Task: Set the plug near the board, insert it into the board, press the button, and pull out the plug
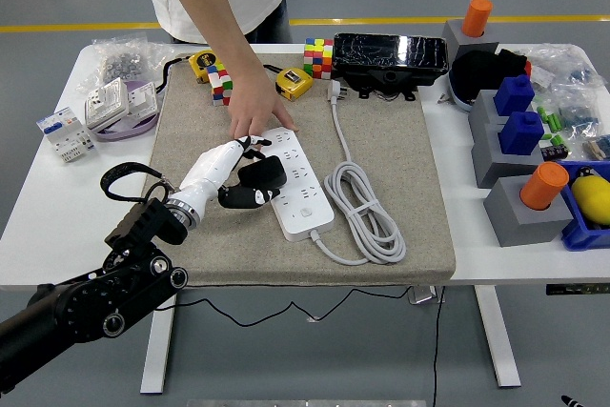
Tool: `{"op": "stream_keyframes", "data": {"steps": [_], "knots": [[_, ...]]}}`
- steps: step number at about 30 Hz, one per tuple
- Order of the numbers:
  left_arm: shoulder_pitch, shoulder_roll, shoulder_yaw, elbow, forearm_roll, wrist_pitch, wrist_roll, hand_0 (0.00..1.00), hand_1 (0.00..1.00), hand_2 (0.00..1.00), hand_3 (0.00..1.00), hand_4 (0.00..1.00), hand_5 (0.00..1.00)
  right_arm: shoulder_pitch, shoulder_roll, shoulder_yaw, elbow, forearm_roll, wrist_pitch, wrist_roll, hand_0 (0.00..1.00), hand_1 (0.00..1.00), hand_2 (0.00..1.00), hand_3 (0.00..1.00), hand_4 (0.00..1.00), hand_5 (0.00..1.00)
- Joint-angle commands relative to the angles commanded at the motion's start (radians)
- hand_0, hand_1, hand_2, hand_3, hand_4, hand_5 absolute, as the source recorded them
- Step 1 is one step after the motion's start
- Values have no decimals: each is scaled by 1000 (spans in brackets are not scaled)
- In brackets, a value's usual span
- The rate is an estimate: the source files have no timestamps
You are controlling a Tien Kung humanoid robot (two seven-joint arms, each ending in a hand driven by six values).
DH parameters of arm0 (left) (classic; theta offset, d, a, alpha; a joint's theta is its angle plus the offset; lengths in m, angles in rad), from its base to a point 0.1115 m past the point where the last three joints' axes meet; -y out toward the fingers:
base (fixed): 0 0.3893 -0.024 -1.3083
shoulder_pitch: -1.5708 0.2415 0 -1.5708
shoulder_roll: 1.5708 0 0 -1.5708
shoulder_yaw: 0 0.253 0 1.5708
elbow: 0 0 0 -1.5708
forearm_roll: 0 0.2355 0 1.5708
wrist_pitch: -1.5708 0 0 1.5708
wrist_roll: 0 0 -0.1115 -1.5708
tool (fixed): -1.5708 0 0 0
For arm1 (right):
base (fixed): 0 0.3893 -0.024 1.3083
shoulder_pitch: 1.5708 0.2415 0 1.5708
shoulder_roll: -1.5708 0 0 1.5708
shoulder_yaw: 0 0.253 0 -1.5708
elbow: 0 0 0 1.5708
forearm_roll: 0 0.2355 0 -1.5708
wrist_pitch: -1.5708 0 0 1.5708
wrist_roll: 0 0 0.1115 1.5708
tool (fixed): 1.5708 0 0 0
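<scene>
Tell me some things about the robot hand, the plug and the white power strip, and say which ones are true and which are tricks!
1. The robot's left hand holds a black plug. True.
2. A person's hand rests on the far end of the white power strip. True.
3. The power strip lies on bare white table. False: it lies on a grey mat.
4. The strip's white cable is stretched out straight. False: it is coiled beside the strip.
5. The robot's right hand presses the strip's button. False: no right hand is in view.
</scene>
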Motion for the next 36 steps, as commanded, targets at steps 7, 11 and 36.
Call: {"op": "stream_keyframes", "data": {"steps": [7, 11, 36], "knots": [[-15, -18, 5, 20, -11, 15, 0, 338, 385, 418, 514, 573, 2, 0, -1, -2, 1, 0, 0, 1, 542, 642, 657, 559, 897, 420], [-17, -21, 5, 21, -11, 24, -5, 304, 349, 380, 499, 588, 2, -1, -1, -4, 0, 1, 0, 0, 542, 643, 657, 558, 897, 420], [40, 41, -63, 82, -90, 62, -164, 339, 397, 407, 519, 604, 2, 0, -1, -1, 1, -2, -1, 2, 542, 643, 657, 558, 897, 419]]}}
